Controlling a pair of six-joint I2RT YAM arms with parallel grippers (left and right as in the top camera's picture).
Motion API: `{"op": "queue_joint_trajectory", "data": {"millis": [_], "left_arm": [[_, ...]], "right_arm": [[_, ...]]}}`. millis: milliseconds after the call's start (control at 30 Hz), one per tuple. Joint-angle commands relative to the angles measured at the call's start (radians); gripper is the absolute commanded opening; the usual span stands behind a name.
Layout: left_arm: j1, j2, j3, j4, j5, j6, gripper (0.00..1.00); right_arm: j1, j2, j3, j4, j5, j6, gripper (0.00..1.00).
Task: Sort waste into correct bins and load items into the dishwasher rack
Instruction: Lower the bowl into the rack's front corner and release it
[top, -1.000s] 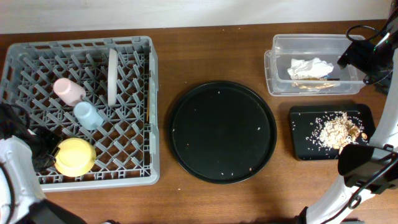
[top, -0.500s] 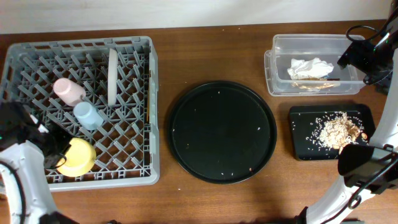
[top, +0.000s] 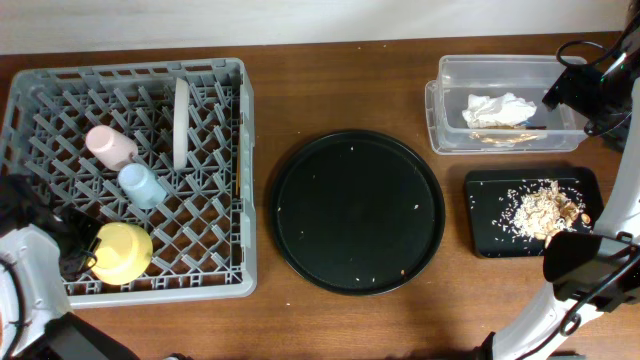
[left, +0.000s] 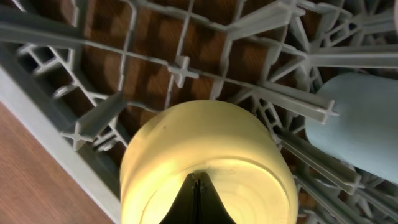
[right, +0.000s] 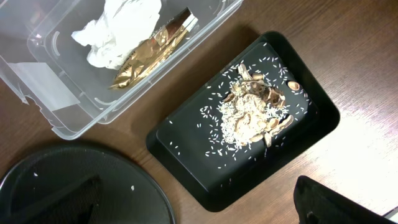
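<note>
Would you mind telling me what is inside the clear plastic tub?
A crumpled white napkin with thin brownish chopsticks beside it; whatever lies beneath the napkin is covered.

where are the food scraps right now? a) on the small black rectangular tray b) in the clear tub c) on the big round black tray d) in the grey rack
a: the food scraps lie heaped on the shallow black tray.
</note>
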Motion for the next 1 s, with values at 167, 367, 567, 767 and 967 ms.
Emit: {"op": "queue_joint_trajectory", "data": {"millis": [167, 367, 567, 767, 967], "left_arm": [[0.027, -0.172, 0.045, -0.018, 0.48, 0.053, 0.0], [0.01, -0.427, 0.05, -0.114, 0.595, 0.052, 0.26], [-0.069, -0.583, 0.05, -0.301, 0.594, 0.051, 0.6], [-0.086, -0.636, 0.05, -0.393, 0.594, 0.051, 0.99], [-0.086, -0.634, 0.05, -0.4, 0.52, 0.051, 0.99]], "right_arm": [[-0.003, -0.005, 0.014, -0.002, 0.008, -0.003, 0.99], [-0.003, -0.005, 0.014, -0.002, 0.008, -0.003, 0.99], [-0.003, -0.005, 0.014, -0.002, 0.008, -0.003, 0.99], [-0.003, -0.005, 0.014, -0.002, 0.008, -0.003, 0.99], [-0.003, -0.005, 0.014, -0.003, 0.008, -0.003, 0.99]]}}
